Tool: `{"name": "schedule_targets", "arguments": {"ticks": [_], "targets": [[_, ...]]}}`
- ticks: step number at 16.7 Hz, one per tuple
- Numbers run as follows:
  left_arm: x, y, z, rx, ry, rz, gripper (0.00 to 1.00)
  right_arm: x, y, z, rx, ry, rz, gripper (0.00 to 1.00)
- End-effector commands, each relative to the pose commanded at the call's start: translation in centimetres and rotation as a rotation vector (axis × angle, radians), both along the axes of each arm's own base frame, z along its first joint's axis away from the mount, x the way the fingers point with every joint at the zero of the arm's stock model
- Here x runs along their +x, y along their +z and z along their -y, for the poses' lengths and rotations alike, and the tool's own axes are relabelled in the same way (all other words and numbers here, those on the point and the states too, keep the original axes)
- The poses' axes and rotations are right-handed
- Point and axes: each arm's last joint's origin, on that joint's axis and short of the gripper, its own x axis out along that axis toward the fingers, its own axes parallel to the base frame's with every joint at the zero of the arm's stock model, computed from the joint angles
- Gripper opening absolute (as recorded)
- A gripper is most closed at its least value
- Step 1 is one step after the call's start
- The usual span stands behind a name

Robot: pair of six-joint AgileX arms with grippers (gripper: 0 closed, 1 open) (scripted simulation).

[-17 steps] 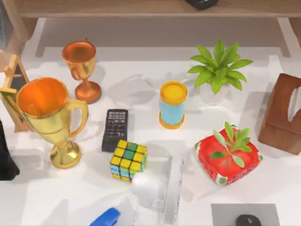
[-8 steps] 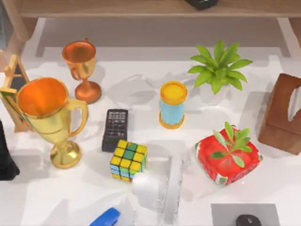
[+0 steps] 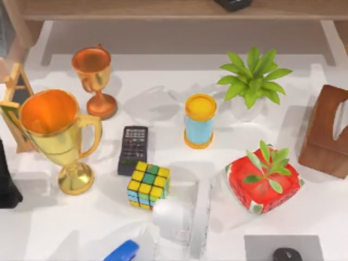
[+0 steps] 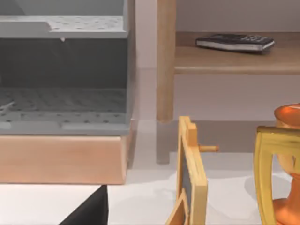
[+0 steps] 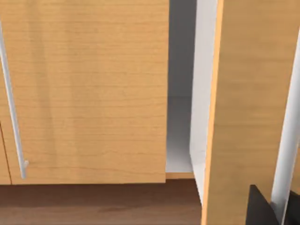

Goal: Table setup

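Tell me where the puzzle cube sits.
Top view: the puzzle cube sits near the table's centre, just below the black remote, right of the large gold trophy.

Open white tabletop [image 3: 163,70] lies behind the tall gold trophy cup [image 3: 57,136] and copper goblet [image 3: 95,81]. The centre is crowded: black remote control [image 3: 133,149], multicoloured puzzle cube [image 3: 148,185] and blue cylindrical can with a yellow lid [image 3: 199,120] stand near together. The red watermelon-patterned box with a green sprig [image 3: 263,179] and brown wooden tissue box [image 3: 327,133] block the right side.

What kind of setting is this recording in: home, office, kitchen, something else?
Probably a rendered living-room or study tabletop, not a kitchen. A white table holds household odds and ends: a gold trophy, a remote control and a potted plant. A wooden shelf stands behind it.
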Motion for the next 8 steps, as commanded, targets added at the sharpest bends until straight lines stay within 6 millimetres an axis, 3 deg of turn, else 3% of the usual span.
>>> {"name": "schedule_targets", "arguments": {"ticks": [4, 8], "targets": [[0.0, 0.0, 0.0, 0.000, 0.000, 0.000, 1.00, 0.5, -0.4, 0.0, 0.003, -0.002, -0.016, 0.00], [0.0, 0.0, 0.0, 0.000, 0.000, 0.000, 1.00, 3.9, -0.4, 0.3, 0.000, -0.004, -0.013, 0.00]]}}
